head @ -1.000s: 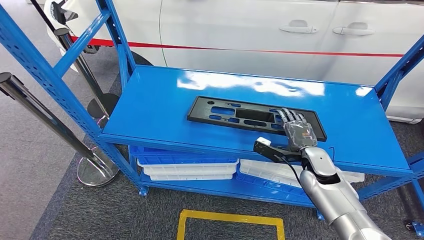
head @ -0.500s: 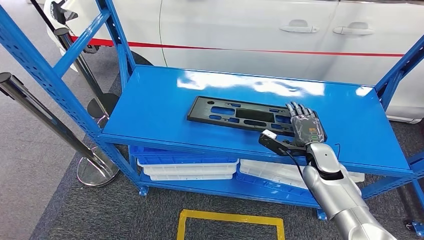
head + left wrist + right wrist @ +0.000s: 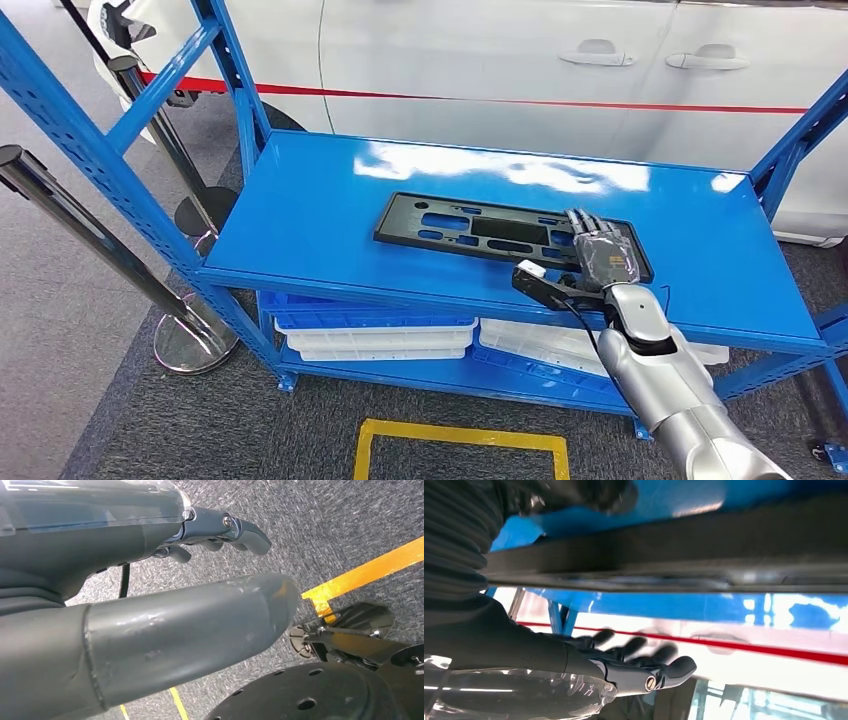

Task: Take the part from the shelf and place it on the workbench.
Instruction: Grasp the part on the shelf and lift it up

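Since half a second ago the right hand (image 3: 603, 258) has slid slightly left and toward the far side, so its fingers now reach further over the right end of the black part (image 3: 500, 232); a full second ago it sat a little lower and further left than now. That long, flat black part, pierced with slots, has not moved: it lies on the top deck of the blue shelf (image 3: 300, 215), roughly in the middle and running left to right. From the head view the right hand's fingers are extended and lie flat over the part's right end, with the thumb low at the near edge; whether they actually clamp it I cannot tell. In the right wrist view the fingers (image 3: 639, 672) stretch straight out beside the part's dark edge (image 3: 724, 555). The left hand (image 3: 150, 580) hangs over grey carpet near a yellow floor line (image 3: 370, 572), fingers loosely apart and holding nothing.
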Action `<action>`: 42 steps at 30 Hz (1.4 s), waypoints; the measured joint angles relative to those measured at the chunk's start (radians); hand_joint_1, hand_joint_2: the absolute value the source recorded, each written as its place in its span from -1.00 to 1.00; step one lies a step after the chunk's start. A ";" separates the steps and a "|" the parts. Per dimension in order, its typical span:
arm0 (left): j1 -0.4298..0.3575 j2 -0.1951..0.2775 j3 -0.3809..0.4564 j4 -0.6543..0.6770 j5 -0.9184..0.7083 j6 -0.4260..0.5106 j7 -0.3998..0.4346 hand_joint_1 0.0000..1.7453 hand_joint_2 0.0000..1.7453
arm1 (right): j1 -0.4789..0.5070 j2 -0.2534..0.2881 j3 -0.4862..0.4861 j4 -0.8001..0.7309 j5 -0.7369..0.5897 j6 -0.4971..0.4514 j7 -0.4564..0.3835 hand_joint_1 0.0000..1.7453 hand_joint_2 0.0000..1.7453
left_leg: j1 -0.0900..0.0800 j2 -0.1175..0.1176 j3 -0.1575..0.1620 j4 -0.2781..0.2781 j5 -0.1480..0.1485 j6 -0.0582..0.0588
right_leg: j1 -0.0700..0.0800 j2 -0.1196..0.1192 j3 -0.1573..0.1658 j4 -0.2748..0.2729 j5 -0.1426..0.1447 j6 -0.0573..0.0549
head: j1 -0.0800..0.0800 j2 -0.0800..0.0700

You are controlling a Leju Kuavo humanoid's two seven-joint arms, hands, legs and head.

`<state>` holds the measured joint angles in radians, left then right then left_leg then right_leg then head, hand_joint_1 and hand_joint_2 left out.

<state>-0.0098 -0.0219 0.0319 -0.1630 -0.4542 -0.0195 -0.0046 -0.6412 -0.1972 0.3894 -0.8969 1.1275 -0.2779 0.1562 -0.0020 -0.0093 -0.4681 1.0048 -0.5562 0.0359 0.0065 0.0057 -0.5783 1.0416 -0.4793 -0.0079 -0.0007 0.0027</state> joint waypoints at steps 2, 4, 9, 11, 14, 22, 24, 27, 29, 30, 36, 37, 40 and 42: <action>0.000 -0.002 0.001 0.000 0.001 0.000 -0.001 -1.00 -1.00 | -0.005 0.013 0.001 0.022 0.011 0.008 -0.001 0.69 1.00 | 0.000 0.000 0.000 0.000 0.000 0.000 | 0.000 0.000 0.000 0.000 0.000 0.000 | 0.000 0.000; 0.000 -0.002 0.002 0.000 0.003 0.000 -0.001 -1.00 -1.00 | -0.008 0.027 0.004 0.045 0.021 0.014 -0.001 0.69 1.00 | 0.000 0.000 0.000 0.000 0.000 0.000 | 0.000 0.000 0.000 0.000 0.000 0.000 | 0.000 0.000; 0.000 -0.003 0.009 0.000 0.005 0.000 -0.002 -1.00 -1.00 | -0.016 0.055 0.015 0.086 0.030 0.026 -0.001 0.78 1.00 | 0.000 0.000 0.000 0.000 0.000 0.000 | 0.000 0.000 0.000 0.000 0.000 0.000 | 0.000 0.000; 0.000 -0.003 0.010 0.000 0.007 0.000 -0.002 -1.00 -1.00 | -0.018 0.062 0.018 0.099 0.030 0.029 -0.002 0.71 1.00 | 0.000 0.000 0.000 0.000 0.000 0.000 | 0.000 0.000 0.000 0.000 0.000 0.000 | 0.000 0.000; 0.000 -0.003 0.015 0.000 0.010 0.000 -0.002 -1.00 -1.00 | -0.019 0.069 0.021 0.112 0.030 0.030 -0.003 0.68 1.00 | 0.000 0.000 0.000 0.000 0.000 0.000 | 0.000 0.000 0.000 0.000 0.000 0.000 | 0.000 0.000; 0.000 -0.003 0.021 0.000 0.011 0.000 -0.003 -1.00 -1.00 | -0.023 0.072 0.025 0.124 0.030 0.033 -0.004 0.70 1.00 | 0.000 0.000 0.001 0.000 0.000 0.000 | 0.000 0.000 0.001 0.000 0.000 0.000 | 0.000 0.000; 0.000 -0.003 0.023 0.000 0.012 -0.002 -0.005 -1.00 -1.00 | -0.024 0.072 0.025 0.125 0.029 0.034 -0.004 0.71 1.00 | 0.000 0.000 0.001 0.000 0.000 0.000 | 0.000 0.000 0.001 0.000 0.000 0.000 | 0.000 0.000; 0.001 -0.003 0.027 0.000 0.019 -0.009 -0.019 -1.00 -1.00 | -0.024 0.072 0.025 0.125 0.026 0.036 -0.004 0.72 1.00 | 0.000 0.000 0.001 0.000 0.000 0.000 | 0.000 0.000 0.001 0.000 0.000 0.000 | 0.000 0.000; 0.002 -0.003 0.031 0.000 0.024 -0.015 -0.028 -1.00 -1.00 | -0.024 0.072 0.025 0.125 0.025 0.036 -0.004 0.72 1.00 | 0.000 0.000 0.001 0.000 0.000 0.000 | 0.000 0.000 0.001 0.000 0.000 0.000 | 0.000 0.000; 0.002 -0.003 0.033 0.000 0.025 -0.017 -0.030 -1.00 -1.00 | -0.024 0.072 0.025 0.125 0.025 0.036 -0.004 0.72 1.00 | 0.000 0.000 0.001 0.000 0.000 0.000 | 0.000 0.000 0.001 0.000 0.000 0.000 | 0.000 0.000; 0.003 -0.003 0.038 0.000 0.028 -0.019 -0.036 -1.00 0.50 | -0.024 0.072 0.025 0.125 0.024 0.036 -0.004 0.80 1.00 | 0.000 0.000 0.002 0.000 0.000 0.000 | 0.000 0.000 0.001 0.000 0.000 0.000 | 0.000 0.000; 0.003 -0.003 0.040 0.000 0.033 -0.019 -0.039 -1.00 1.00 | -0.024 0.072 0.025 0.124 0.024 0.036 -0.004 0.80 1.00 | 0.000 0.000 0.002 0.000 0.000 0.000 | 0.000 0.000 0.001 0.000 0.000 0.000 | 0.000 0.000; 0.003 -0.003 0.052 0.000 0.051 -0.018 -0.046 -1.00 1.00 | -0.023 0.072 0.025 0.122 0.022 0.036 -0.002 0.80 1.00 | 0.000 0.000 0.003 0.000 0.000 0.000 | 0.000 0.000 0.001 0.000 0.000 0.000 | 0.000 0.000; 0.004 -0.003 0.060 0.000 0.057 -0.008 -0.049 -1.00 1.00 | -0.019 0.070 0.025 0.115 0.021 0.036 0.000 0.80 1.00 | 0.000 0.000 0.003 0.000 0.000 0.000 | 0.000 0.000 0.001 0.000 0.000 0.000 | 0.000 0.000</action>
<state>-0.0059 -0.0252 0.0915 -0.1634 -0.3972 -0.0274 -0.0541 -0.6606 -0.1276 0.4143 -0.7823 1.1490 -0.2420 0.1564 -0.0020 -0.0089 -0.4653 1.0049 -0.5561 0.0358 0.0067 0.0061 -0.5775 1.0416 -0.4792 -0.0079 -0.0008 0.0027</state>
